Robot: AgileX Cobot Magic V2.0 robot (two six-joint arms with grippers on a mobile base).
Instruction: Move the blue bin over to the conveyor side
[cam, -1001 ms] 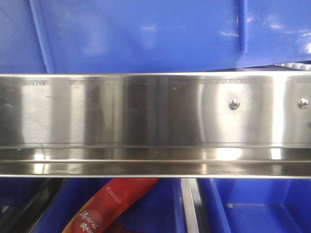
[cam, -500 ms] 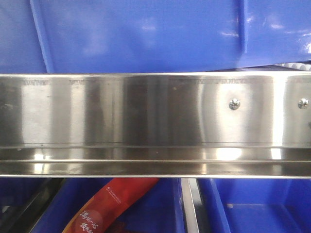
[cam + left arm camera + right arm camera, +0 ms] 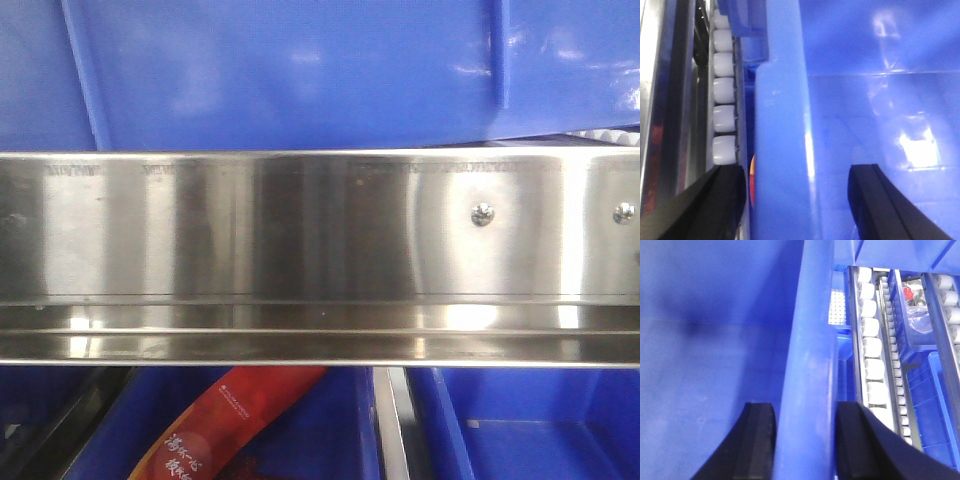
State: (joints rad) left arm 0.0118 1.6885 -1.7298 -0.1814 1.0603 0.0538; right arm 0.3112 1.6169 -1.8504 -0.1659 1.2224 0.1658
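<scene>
Blue glossy plastic bin [image 3: 782, 125]: my left gripper [image 3: 800, 170] straddles its rim, jaws apart; whether my right gripper [image 3: 805, 407] clamps it, I cannot tell. A 1-sided lift could tilt it.

The blue bin [image 3: 300, 70] is a glossy, saturated blue with white glints, and its thin ribs are a shade darker. The rail [image 3: 250, 250] is bright silver, streaked with upright grey and white bands. Its screws [image 3: 483, 213] are silver too. The packet [image 3: 225, 420] is red-orange with white lettering. The smaller bins [image 3: 520, 420] are the same strong blue. The rollers [image 3: 724, 90] are plain white. The left gripper [image 3: 797, 172] and the right gripper [image 3: 805, 410] both have matt black fingers [image 3: 757, 440].
</scene>
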